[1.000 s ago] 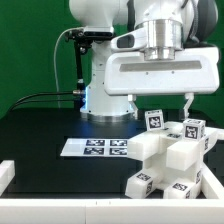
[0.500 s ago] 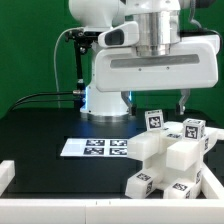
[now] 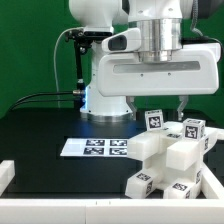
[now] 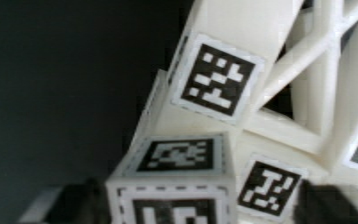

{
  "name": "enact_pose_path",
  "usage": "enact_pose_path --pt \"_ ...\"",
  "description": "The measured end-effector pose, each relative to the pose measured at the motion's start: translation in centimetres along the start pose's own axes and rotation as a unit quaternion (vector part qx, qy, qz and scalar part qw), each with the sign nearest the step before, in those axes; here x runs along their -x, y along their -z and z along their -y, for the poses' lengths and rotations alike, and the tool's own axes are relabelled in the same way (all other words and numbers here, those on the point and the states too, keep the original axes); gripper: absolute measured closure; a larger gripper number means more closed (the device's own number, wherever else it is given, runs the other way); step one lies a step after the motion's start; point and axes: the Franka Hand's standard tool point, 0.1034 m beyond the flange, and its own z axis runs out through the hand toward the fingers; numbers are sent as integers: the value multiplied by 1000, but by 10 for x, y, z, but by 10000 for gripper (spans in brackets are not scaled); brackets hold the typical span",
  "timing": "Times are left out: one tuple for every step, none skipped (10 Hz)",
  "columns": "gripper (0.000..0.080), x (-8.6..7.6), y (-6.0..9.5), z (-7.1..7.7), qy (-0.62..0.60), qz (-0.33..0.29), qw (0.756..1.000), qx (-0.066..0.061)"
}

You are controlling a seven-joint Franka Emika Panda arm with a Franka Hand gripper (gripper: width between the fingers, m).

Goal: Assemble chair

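Several white chair parts with black marker tags are clustered at the exterior view's right [image 3: 170,150]; a tagged block [image 3: 155,120] and a tagged post [image 3: 192,128] stand on top. My gripper [image 3: 178,108] hangs just above and behind this cluster, mostly hidden by the wide white wrist housing, with both dark fingers [image 3: 181,103] showing. In the wrist view a white tagged block [image 4: 172,200] sits between my dark fingertips [image 4: 66,203], with a gap on each side. My gripper [image 4: 185,215] is open around it. White slatted parts [image 4: 274,60] lie beyond.
The marker board [image 3: 95,147] lies flat on the black table at the centre. A white rim [image 3: 60,210] borders the table's front edge and a white piece [image 3: 4,175] stands at the left. The robot base [image 3: 105,100] and a cable stand behind.
The arm and wrist housing have shifted a little toward the exterior view's left. The chair parts have not moved.
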Motion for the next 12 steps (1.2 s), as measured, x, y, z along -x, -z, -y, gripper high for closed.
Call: enact_pose_path --pt "411 0 -1 0 -31 0 1000 0" --pt "518 0 -1 0 -54 0 999 0" --pt "518 0 -1 0 -95 0 995 0" --pt "518 -1 -1 0 -129 -1 992 1" --pt "518 -2 -1 0 -161 -3 987 1" --pt "518 -4 -1 1 -209 -6 978 0" --pt "518 -6 -1 1 -258 -8 966 -1" --pt "518 -7 -1 -1 -313 -7 950 -3" --pt "518 -8 -1 -2 -380 -4 925 -10" --pt "517 -8 -1 -2 -449 2 893 -18" --pt "517 -9 0 -2 -499 3 866 -23" --pt "517 -10 0 -2 -534 4 845 -28"
